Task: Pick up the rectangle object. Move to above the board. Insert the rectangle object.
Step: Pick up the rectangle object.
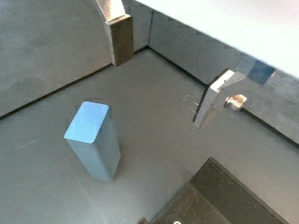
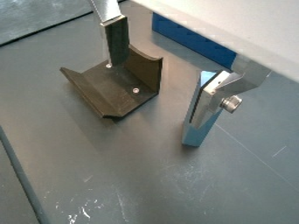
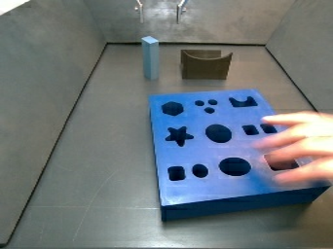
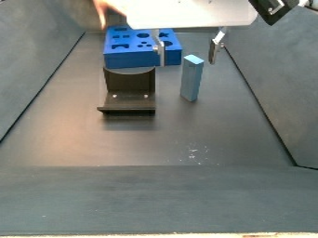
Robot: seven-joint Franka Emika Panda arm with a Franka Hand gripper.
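Gripper: open, nothing between the fingers. Seen in both wrist views (image 1: 163, 74) (image 2: 160, 83); in a side view (image 4: 187, 51) it hangs above the floor near the rectangle object.
Fingers: flat silver plates with dark pads, set well apart; one (image 1: 121, 39) near the wall, the other (image 1: 214, 101) carrying a small bolt. In the other wrist picture one finger (image 2: 114, 42) hangs over the fixture.
Rectangle object: light blue block, upright on the grey floor, untouched. Wrist view (image 1: 93, 140): off to the side of the gap between the fingers, not inside it. Side views (image 3: 150, 56) (image 4: 192, 77): just beside the fixture, apart from it, near the board's corner.
Fixture: dark L-shaped bracket on a base plate (image 2: 114, 86) (image 3: 204, 64) (image 4: 128, 93), standing on the floor between the block and the side wall in one side picture.
Board: bright blue slab with dark cutouts (image 3: 208, 154) (image 4: 125, 54), flat on the floor; a strip of it shows in a wrist view (image 2: 187, 39).
Blur: a pale smeared shape (image 3: 302, 144) crosses the board's edge; it is a person's hand.
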